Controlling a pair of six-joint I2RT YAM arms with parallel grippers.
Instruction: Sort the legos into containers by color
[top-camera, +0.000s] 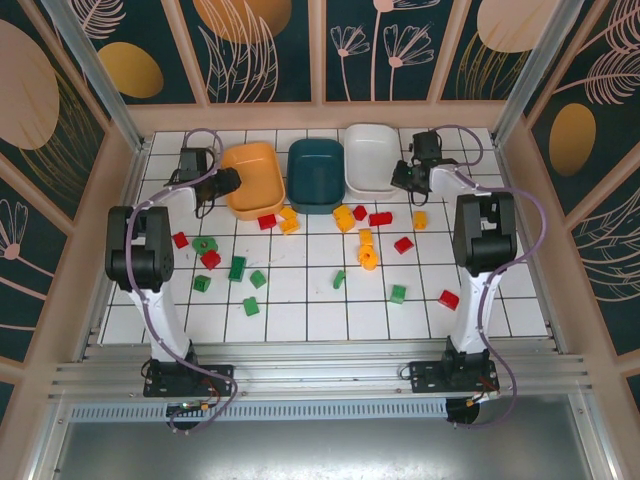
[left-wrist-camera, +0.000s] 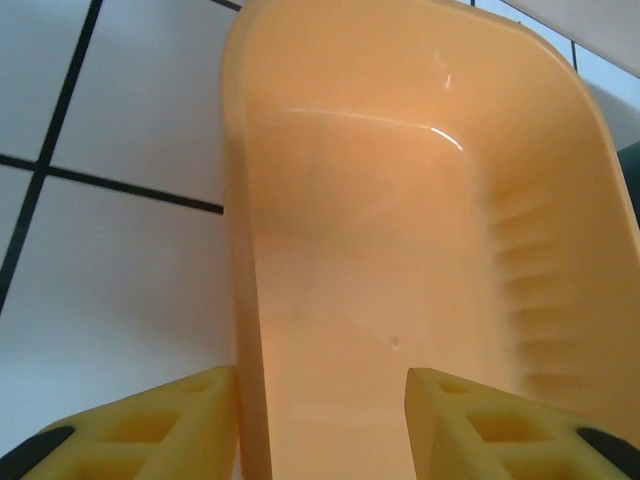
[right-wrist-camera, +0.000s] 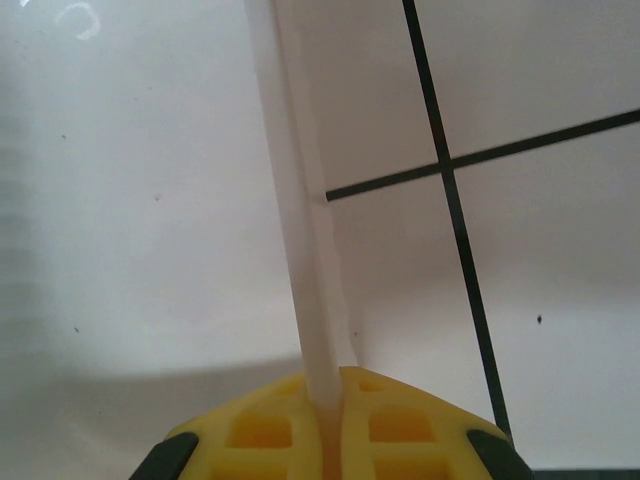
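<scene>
**Bricks loose on the tiles, both pincers at the trays**

The small plastic bricks lie scattered over the white tiled tabletop (top-camera: 300, 310), in front of the three containers. The green bricks (top-camera: 237, 268) lie mostly to the left, the yellow-orange bricks (top-camera: 345, 218) cluster near the middle, and the red bricks (top-camera: 404, 244) are spread across the whole width. One red and one yellow-orange brick lie just beside the near edge of the shallow orange plastic tray (top-camera: 255, 178).

The trays stand in a row at the far side: the orange one on the left, the shallow dark teal plastic tray (top-camera: 315, 175) in the middle and the shallow white plastic tray (top-camera: 368, 160) on the right, each just beside the next.

The left pincer (top-camera: 225, 182) sits at the orange tray's left wall. In the left wrist view it (left-wrist-camera: 320, 385) straddles that wall (left-wrist-camera: 245, 250), one yellow finger outside and one inside, the jaws parted narrowly (the inner finger stands clear of the wall).

The right pincer (top-camera: 400, 178) is at the white tray's right side. In the right wrist view it (right-wrist-camera: 335, 405) is closed tight on the thin white wall (right-wrist-camera: 310, 250).
</scene>
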